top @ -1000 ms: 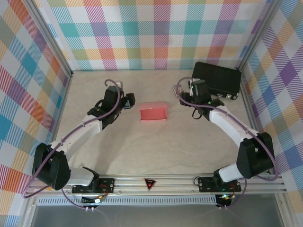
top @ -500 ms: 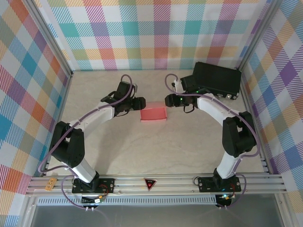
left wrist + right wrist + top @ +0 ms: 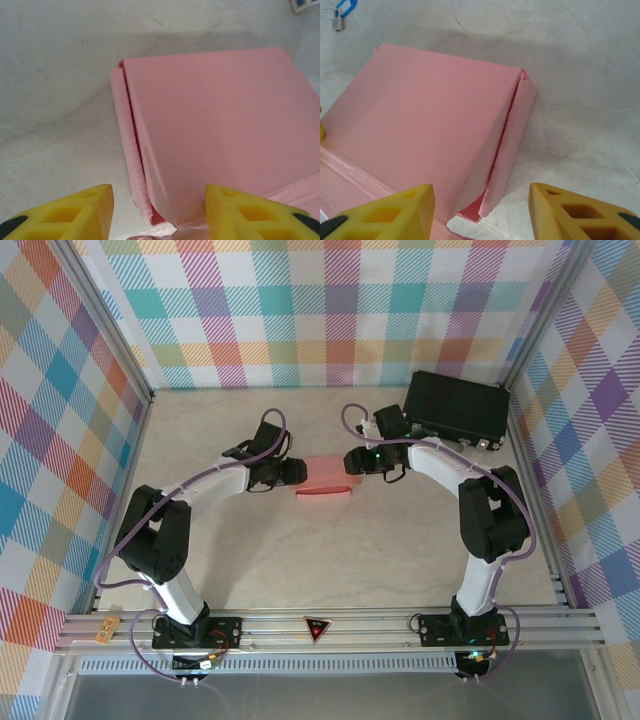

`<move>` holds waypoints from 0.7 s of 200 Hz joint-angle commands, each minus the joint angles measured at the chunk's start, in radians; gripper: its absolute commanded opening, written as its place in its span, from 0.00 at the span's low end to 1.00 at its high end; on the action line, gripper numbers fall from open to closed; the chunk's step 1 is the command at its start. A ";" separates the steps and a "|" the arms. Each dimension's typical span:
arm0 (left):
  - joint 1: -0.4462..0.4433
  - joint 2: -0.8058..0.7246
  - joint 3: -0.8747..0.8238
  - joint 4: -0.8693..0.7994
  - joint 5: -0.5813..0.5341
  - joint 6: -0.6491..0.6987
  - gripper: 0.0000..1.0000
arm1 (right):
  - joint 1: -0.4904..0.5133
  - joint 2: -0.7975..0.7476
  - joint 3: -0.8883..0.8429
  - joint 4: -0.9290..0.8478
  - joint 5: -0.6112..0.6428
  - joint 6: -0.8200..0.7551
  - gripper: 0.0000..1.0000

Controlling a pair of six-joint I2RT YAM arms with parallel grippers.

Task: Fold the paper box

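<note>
Paper box [image 3: 325, 481] lies on the tabletop [image 3: 330, 550]. The left end effector [image 3: 294, 473] at its 9 o'clock and the right end effector [image 3: 352, 461] at 3 o'clock are both released, straddling its ends.

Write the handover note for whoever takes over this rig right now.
Left tool: open, jaws astride the left end of the paper box, no grip visible.
Right tool: open, jaws astride the box's right end, no grip visible.
Box: mid-table, between the two tools.
Done: box formed, top panel partly lowered over it.
Left: at each end a side flap sits loose, with a gap beside the body. These probably need pressing in or tucking. The front edge is not closed yet.
</note>
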 commanded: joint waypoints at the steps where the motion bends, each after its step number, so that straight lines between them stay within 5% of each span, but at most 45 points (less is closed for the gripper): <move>1: 0.006 0.022 -0.025 0.024 0.020 -0.028 0.49 | 0.010 0.040 0.016 -0.020 -0.028 0.010 0.52; 140: -0.004 0.019 -0.152 0.137 0.071 -0.150 0.33 | 0.033 0.210 0.145 -0.093 -0.082 -0.020 0.37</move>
